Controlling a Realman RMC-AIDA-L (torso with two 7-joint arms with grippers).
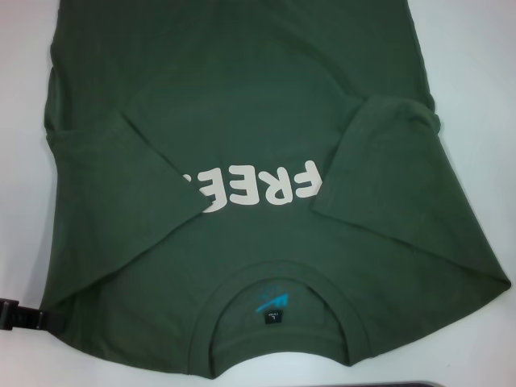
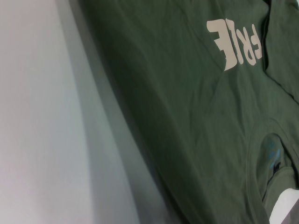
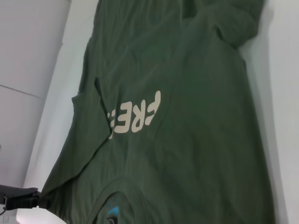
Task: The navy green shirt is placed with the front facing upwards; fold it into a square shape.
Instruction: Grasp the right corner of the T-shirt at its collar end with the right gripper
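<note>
At the lower left edge of the head view, a black piece of the left gripper pokes in beside the shirt's folded side; its fingers are closed. The same dark part shows at the lower left corner of the right wrist view, just at the cloth's edge.

The white table shows as pale strips along the left side, the upper right corner and the right edge of the head view. In the left wrist view it fills the left half of the frame, with a soft grey shadow running along the shirt's border.

The navy green shirt covers nearly the whole centre of the head view, lying flat, front up, with its ribbed collar at the bottom centre and the hem toward the top. Both sleeves are folded inward over the chest, partly covering the pale letters "FREE". Inside the neck sit a blue logo and a small black tag.

The right gripper is out of sight in every view.
</note>
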